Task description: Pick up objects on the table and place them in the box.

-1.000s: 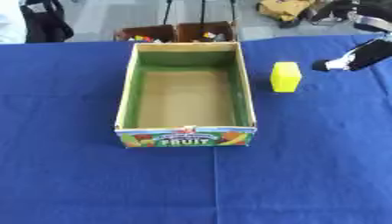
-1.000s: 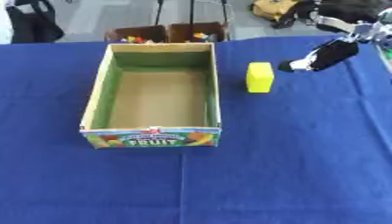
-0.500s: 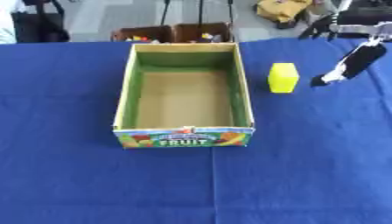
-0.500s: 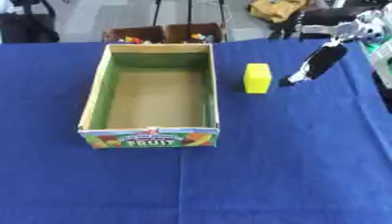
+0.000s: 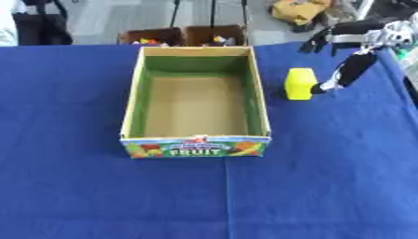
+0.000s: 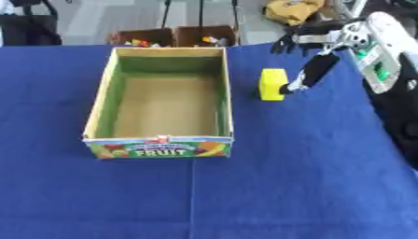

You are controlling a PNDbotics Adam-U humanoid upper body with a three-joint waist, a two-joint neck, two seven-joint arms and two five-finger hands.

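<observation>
- Box [image 5: 196,100]: cardboard fruit carton, green inner walls, brown floor, "FRUIT" label on the near wall. Sits centre of the blue counter [image 5: 98,196], slightly toward 11 o'clock. Inside is bare as far as I can see.
- Yellow block [image 5: 299,83]: the only loose object I can spot on the counter. Stands upright just outside the box's right wall, at about 2 o'clock from the box centre, apart from the wall.
- Right hand [image 6: 316,69]: comes in from the right edge, one long dark digit angled down with its tip at or touching the block's right face; other fingers spread out behind it toward 12 o'clock. Hand is open, nothing clasped. I can't tell whether that tip really makes contact or is just beside the block.
- Left hand: not visible in either view.
- Progress, my read: nothing placed yet. Zero objects in the box, block not yet gripped or lifted. This looks like the approach/pre-grasp step on the first item.
- Left to do: close fingers around the block, lift it, carry it toward 9 o'clock over the box wall, release inside.
- Risk: contact on one side only could push the block toward the box wall or tip it rather than pick it up.
- Bins of small coloured items [image 5: 184,37] on the floor beyond the counter's far edge, 12 o'clock; not on the counter, so probably out of scope.
</observation>
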